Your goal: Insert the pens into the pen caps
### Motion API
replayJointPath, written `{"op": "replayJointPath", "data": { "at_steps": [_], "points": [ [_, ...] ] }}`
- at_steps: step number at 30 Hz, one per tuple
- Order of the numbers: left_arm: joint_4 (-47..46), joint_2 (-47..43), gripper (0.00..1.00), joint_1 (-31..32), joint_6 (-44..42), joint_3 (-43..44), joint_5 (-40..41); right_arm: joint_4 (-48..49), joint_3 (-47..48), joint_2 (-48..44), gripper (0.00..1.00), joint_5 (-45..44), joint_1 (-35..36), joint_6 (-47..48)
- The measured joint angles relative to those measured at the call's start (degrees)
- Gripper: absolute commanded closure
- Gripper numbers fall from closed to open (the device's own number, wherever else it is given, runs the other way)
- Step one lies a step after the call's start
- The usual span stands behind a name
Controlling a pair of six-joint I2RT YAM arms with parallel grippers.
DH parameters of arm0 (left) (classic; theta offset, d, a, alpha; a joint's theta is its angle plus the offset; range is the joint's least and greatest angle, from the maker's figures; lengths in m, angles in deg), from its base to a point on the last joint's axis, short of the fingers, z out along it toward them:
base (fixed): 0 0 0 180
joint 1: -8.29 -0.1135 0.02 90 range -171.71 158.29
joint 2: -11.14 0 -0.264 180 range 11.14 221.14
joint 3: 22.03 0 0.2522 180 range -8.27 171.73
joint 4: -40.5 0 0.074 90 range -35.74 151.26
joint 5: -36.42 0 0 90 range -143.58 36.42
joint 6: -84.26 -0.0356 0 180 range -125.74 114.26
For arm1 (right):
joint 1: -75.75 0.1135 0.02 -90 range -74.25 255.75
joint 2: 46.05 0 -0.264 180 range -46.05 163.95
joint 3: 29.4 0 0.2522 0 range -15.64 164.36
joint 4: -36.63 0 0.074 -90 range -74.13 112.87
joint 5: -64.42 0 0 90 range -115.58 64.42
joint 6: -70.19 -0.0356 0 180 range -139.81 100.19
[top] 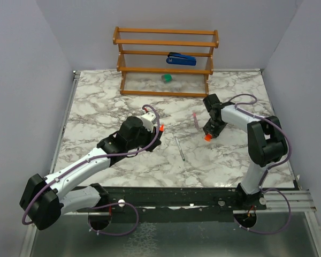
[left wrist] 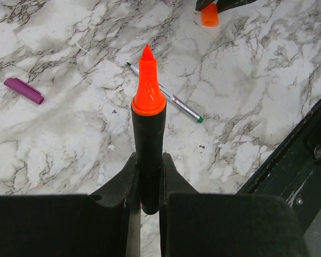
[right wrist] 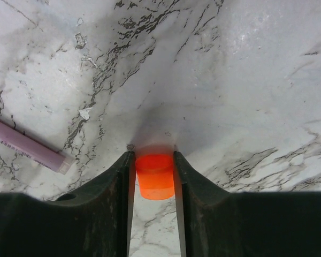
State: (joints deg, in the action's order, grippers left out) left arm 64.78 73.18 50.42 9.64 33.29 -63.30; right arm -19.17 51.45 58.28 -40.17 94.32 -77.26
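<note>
The orange-tipped marker is clamped in the left jaws, its tip pointing out over the marble surface. The orange cap is between the right jaws, low by the surface. A pink pen lies near that cap. A grey pen lies between the arms, and a purple cap lies apart.

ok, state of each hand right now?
Left hand: closed on the stubby black orange-tipped marker.
Right hand: closing on the small orange plastic cap.
</note>
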Motion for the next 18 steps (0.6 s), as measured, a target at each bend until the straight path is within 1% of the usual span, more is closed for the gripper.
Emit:
{"op": "replayJointPath", "data": {
  "at_steps": [2, 3, 12, 15, 18],
  "points": [
    [0.1, 0.0, 1.00, 0.0, 0.0, 0.0, 0.0, 0.7, -0.3, -0.2, 0.79, 0.2, 0.0, -0.2],
    [0.2, 0.0, 1.00, 0.0, 0.0, 0.0, 0.0, 0.9, -0.5, -0.3, 0.81, 0.2, 0.0, -0.1],
    [1.8, -0.1, 1.00, 0.0, 0.0, 0.0, 0.1, 2.8, -2.6, -2.1, 0.85, 0.3, 0.0, -0.5],
    [2.1, -0.3, 1.00, 0.0, 0.0, 0.0, 0.1, 3.0, -3.7, -3.1, 0.92, 0.3, 0.0, -0.3],
    [2.1, -0.6, 1.00, 0.0, 0.0, 0.0, 0.1, 2.3, -5.0, -5.0, 0.93, 0.3, 0.0, 0.8]
  ]
}}
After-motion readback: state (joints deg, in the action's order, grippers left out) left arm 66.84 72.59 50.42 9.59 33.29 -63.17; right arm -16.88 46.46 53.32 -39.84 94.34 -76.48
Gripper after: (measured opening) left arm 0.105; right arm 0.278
